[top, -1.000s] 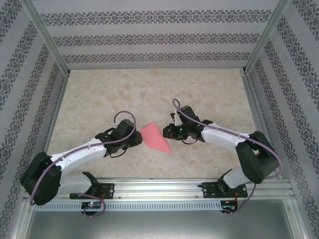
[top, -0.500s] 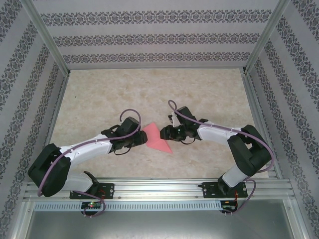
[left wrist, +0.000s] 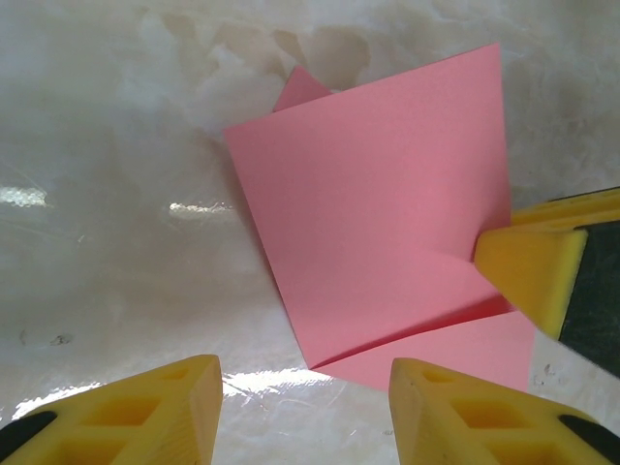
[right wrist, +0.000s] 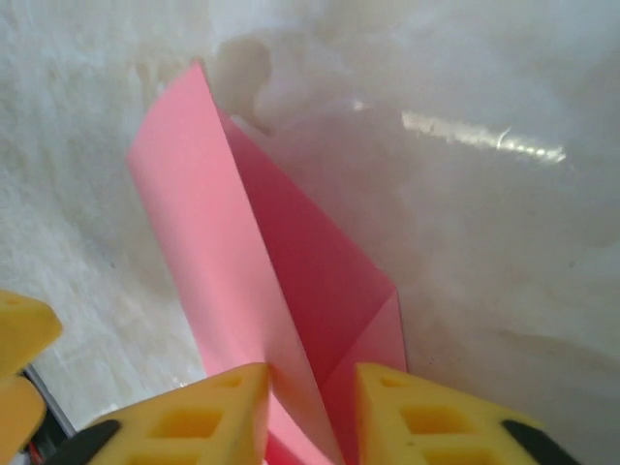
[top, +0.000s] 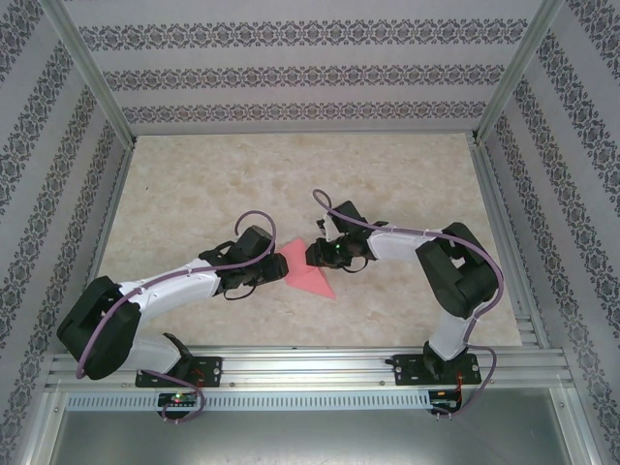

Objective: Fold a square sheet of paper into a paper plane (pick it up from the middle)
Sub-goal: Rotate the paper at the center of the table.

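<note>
Beige marbled table (top: 194, 184) lying between patterned walls (top: 291, 73), overhead the folded pink sheet of paper (top: 306, 276) resting between left gripper (top: 281, 273) and right gripper (top: 312, 257), left wrist: jaws standing open just short of it, right wrist: jaws straddling its raised flap, pinching unclear.

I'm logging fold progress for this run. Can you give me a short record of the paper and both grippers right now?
paper: square sheet of paper, pink, partly folded, one flap raised off the table
left gripper: open, just short of the sheet's near corner, nothing between its fingers
right gripper: closing on the edge of the raised flap
plane: not yet formed
</note>
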Action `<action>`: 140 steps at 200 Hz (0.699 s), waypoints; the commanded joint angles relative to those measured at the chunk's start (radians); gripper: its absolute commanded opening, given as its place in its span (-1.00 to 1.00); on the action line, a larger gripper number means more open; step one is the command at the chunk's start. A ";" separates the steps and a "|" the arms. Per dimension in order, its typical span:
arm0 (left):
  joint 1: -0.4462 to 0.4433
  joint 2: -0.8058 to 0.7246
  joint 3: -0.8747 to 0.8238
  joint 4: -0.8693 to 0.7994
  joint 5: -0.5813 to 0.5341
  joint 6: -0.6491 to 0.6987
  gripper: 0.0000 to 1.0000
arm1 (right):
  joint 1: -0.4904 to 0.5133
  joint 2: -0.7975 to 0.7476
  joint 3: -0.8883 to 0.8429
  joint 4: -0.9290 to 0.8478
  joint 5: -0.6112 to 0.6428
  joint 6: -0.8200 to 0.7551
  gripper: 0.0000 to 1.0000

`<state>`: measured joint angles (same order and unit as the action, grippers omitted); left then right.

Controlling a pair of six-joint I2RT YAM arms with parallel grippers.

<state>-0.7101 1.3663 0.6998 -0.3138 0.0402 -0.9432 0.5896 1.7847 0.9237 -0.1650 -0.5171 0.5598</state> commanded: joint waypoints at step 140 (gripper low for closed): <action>-0.008 -0.002 0.015 0.043 0.009 0.020 -0.01 | -0.042 -0.225 -0.414 0.528 0.213 0.530 -0.73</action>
<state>-0.7101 1.3663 0.7010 -0.3134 0.0410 -0.9432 0.5304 1.6032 0.5320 0.3157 -0.3988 1.0241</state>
